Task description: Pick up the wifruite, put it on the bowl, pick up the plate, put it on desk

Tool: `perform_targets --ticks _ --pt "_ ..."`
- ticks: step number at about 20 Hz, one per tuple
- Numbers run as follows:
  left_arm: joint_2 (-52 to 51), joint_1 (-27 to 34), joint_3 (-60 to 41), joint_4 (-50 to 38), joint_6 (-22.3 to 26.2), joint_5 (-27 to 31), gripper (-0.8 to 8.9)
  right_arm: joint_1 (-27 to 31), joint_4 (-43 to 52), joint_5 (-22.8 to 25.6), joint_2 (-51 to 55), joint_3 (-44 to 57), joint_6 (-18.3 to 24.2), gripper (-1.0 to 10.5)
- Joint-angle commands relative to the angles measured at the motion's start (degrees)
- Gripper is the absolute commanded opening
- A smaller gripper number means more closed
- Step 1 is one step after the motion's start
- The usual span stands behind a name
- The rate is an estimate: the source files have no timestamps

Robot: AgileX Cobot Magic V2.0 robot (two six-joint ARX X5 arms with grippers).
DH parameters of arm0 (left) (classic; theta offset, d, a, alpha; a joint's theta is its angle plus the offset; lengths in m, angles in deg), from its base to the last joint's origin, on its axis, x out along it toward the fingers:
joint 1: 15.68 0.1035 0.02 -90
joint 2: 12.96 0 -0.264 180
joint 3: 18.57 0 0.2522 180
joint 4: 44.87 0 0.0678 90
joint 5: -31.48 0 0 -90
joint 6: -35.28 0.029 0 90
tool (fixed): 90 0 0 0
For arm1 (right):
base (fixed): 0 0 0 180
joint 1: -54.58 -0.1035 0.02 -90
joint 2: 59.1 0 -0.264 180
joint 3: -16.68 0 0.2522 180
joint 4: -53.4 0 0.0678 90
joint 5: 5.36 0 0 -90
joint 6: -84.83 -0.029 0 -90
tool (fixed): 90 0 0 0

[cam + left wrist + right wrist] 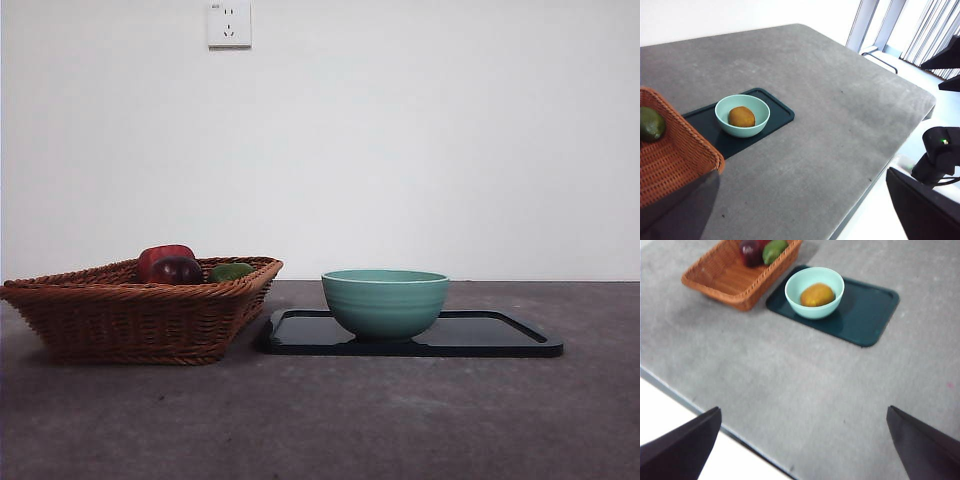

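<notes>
I see a wicker basket (140,315) standing just left of the dark tray in the front view. In it lie a dark red fruit (170,265) and a small green fruit (231,271), close together toward its far end. On the white wall (450,140) behind I make out a socket (229,24).

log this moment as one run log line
wifruite: in bowl | bowl: on dark tray | tray: on desk beside basket | left gripper: open, away | right gripper: open, away
</notes>
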Motion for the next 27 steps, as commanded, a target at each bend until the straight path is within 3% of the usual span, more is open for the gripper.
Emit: perform_targets --ticks 1,6,15,19,27 --pt "1.57 -0.70 0.59 -0.70 -0.68 0.83 5.30 -0.31 0.74 -0.17 -0.17 -0.57 -0.92 6.7" --pt "7.08 -0.68 0.66 -4.72 -6.40 1.64 5.30 -0.28 0.72 -0.15 -0.17 -0.57 -0.92 6.7" --pt "24.96 0.46 4.26 -7.39 -11.19 1.36 5.30 -0.31 0.68 -0.15 -0.17 -0.57 -0.92 6.7" --pt "35.28 2.05 11.15 -4.33 -10.86 -0.48 5.30 -0.31 0.26 -0.15 -0.17 -0.57 -0.92 6.7" --pt "59.36 6.56 31.32 11.82 -5.05 -2.58 5.30 -0.31 0.28 -0.15 -0.17 -0.57 -0.92 6.7"
